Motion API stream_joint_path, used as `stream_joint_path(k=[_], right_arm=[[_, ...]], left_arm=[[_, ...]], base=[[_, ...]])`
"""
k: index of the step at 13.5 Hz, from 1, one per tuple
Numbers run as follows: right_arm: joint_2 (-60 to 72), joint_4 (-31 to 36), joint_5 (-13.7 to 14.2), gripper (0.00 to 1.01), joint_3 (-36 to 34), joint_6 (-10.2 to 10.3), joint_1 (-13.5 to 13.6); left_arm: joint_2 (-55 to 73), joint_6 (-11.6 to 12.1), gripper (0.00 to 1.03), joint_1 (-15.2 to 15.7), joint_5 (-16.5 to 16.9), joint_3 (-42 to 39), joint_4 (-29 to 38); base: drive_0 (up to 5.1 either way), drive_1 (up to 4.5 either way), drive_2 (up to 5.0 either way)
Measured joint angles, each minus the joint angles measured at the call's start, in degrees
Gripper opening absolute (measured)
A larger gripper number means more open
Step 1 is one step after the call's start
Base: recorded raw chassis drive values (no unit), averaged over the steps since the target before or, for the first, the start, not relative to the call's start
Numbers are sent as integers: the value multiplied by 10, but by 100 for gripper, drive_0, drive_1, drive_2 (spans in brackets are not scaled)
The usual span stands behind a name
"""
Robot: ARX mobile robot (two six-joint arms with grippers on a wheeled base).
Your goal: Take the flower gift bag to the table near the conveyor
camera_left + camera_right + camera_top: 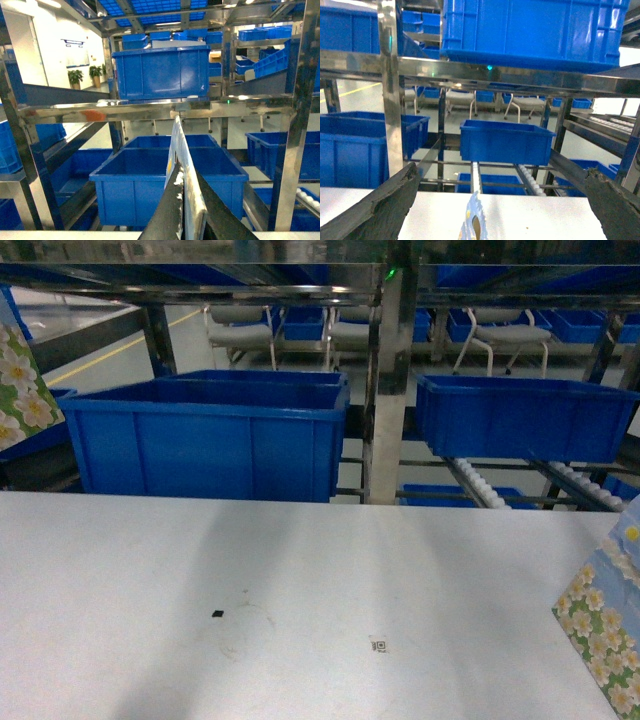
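A flower gift bag (20, 390) hangs at the head view's left edge, its thin edge clamped in the left end effector (184, 210). A second flowered bag (605, 625) stands at the lower right, below the right end effector (495, 210), whose fingers are spread wide. The white bench (300, 590) fills the lower frame, the conveyor (480, 480) and blue bins (215, 435) along its far edge.

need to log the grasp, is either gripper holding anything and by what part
The left gripper is shut on the thin side edge of a flower gift bag. The right gripper is open, holding nothing.
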Motion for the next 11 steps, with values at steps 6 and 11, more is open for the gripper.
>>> stream_joint_path(k=[6, 11], right_arm=[[-131, -111, 56, 98, 0, -15, 38], [-131, -111, 56, 98, 0, -15, 38]], left_arm=[[0, 0, 2, 0, 0, 0, 0], [2, 0, 2, 0, 0, -1, 7]], base=[[0, 0, 0], [0, 0, 0]])
